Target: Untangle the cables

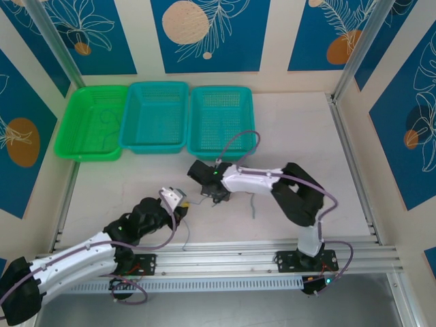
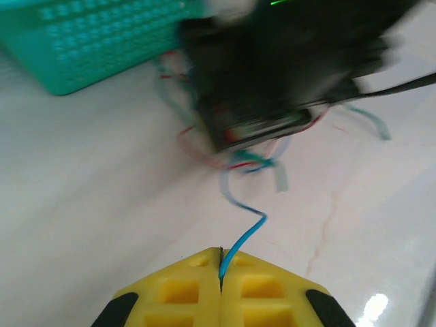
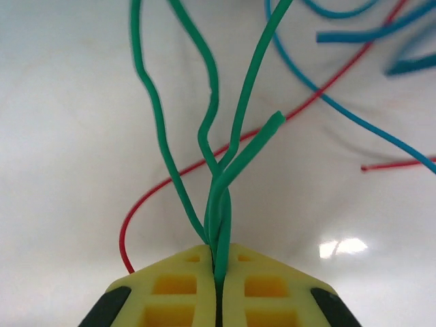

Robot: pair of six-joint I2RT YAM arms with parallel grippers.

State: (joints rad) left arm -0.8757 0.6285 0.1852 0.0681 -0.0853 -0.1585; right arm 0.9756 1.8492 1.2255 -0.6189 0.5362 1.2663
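A thin blue wire runs from the tangle to my left gripper, whose yellow jaws are shut on it partway along. My right gripper is shut on a twisted bundle of dark green wires. A red wire and blue wires cross behind them on the white table. From above, the left gripper sits just left of the right gripper, with faint wire strands trailing to the right. The right gripper's black body hides part of the tangle.
Three mesh baskets stand along the back: a green basket, a teal basket and another teal basket, which is close behind the right gripper. An aluminium rail runs along the near edge.
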